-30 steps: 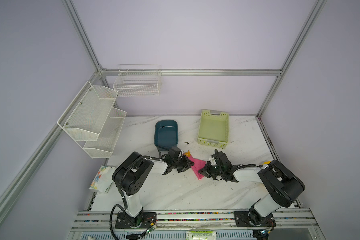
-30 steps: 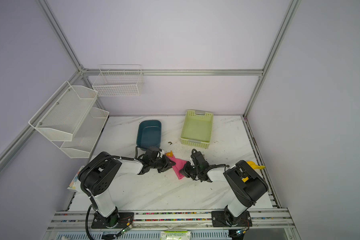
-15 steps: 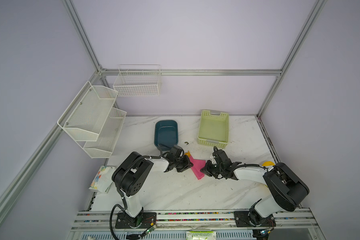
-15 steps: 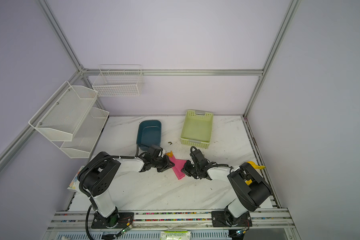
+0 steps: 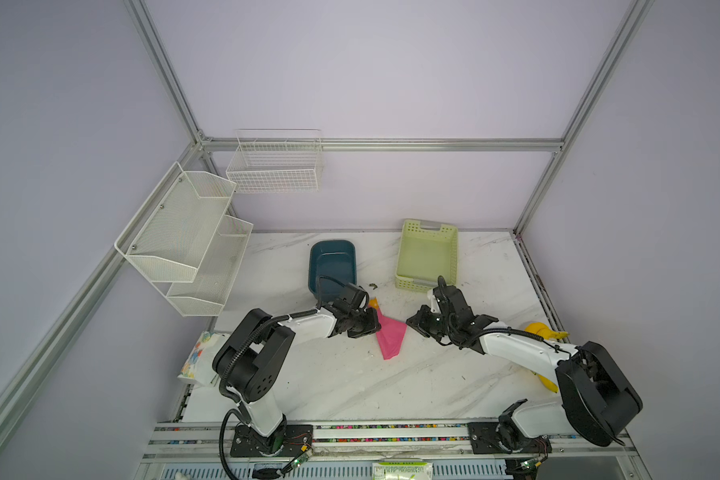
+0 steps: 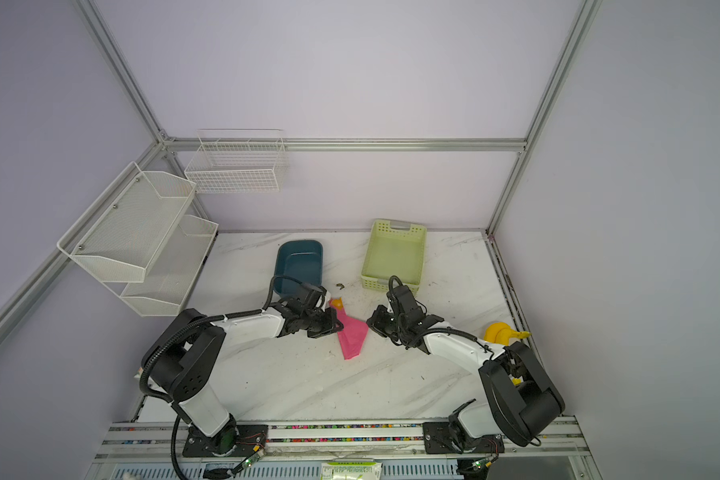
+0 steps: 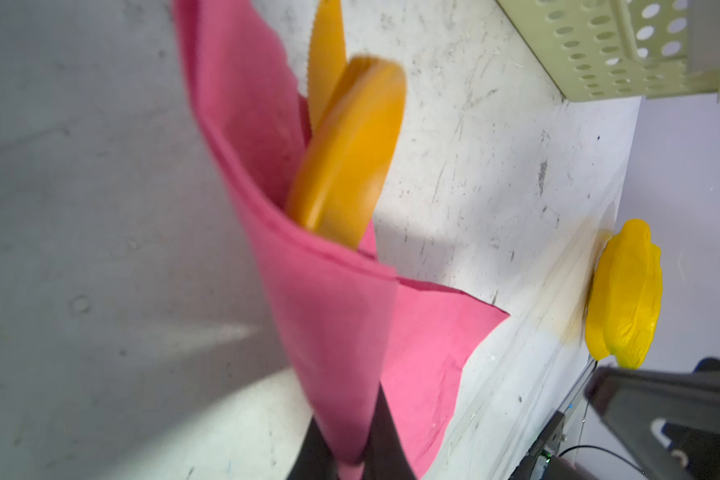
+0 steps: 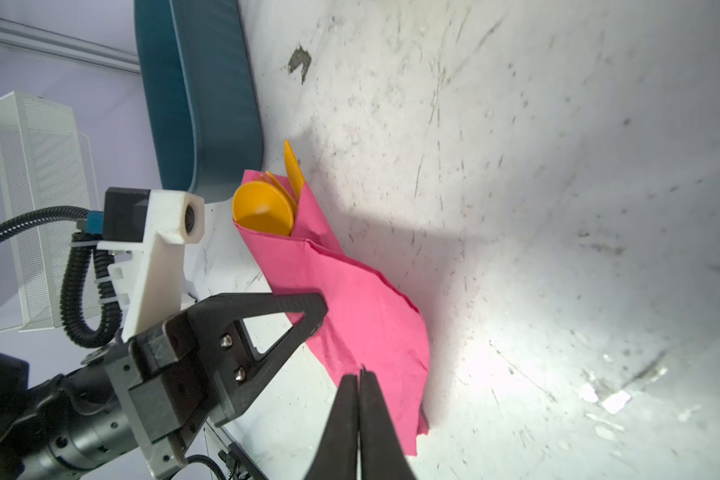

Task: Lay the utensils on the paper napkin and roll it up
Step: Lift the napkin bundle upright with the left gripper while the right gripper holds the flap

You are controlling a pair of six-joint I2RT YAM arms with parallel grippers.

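Left gripper: my left gripper point(image 7: 348, 453) is pinching the napkin point(image 7: 329, 332); pink paper fills the gap between the jaws.
Right gripper: my right gripper point(image 8: 359, 374) has its jaws pressed together, the tips raised clear above the napkin. No paper is caught.
Hold points: in both top views my left gripper is at the napkin's 9 o'clock side and my right at its 3 o'clock corner.
Napkin: it lies on the table point(image 5: 350, 386) near the middle, folded over into a loose cone. The narrow end points to 6 o'clock and a flap spreads towards 3 o'clock.
Utensils: the utensils point(image 5: 373, 302) are wrapped inside, with their heads out of the 12 o'clock end.
Heads: the spoon point(image 8: 262, 208) shows its bowl, the fork point(image 8: 272, 178) its tines and the knife point(image 8: 294, 170) its blade.
Tray: the blue tray point(image 5: 332, 266) is at 11 o'clock from the napkin, near the heads.
Basket: the green basket point(image 5: 427, 253) is at 1 o'clock, farther off.
Bananas: the bananas point(image 5: 537, 329) are at 3 o'clock by the table's edge, past my right arm.
Packet: the floral packet point(image 5: 198, 359) is at 9 o'clock, at the table's edge.
Racks: the white racks point(image 5: 184, 224) hang on the walls at 10 to 11 o'clock.
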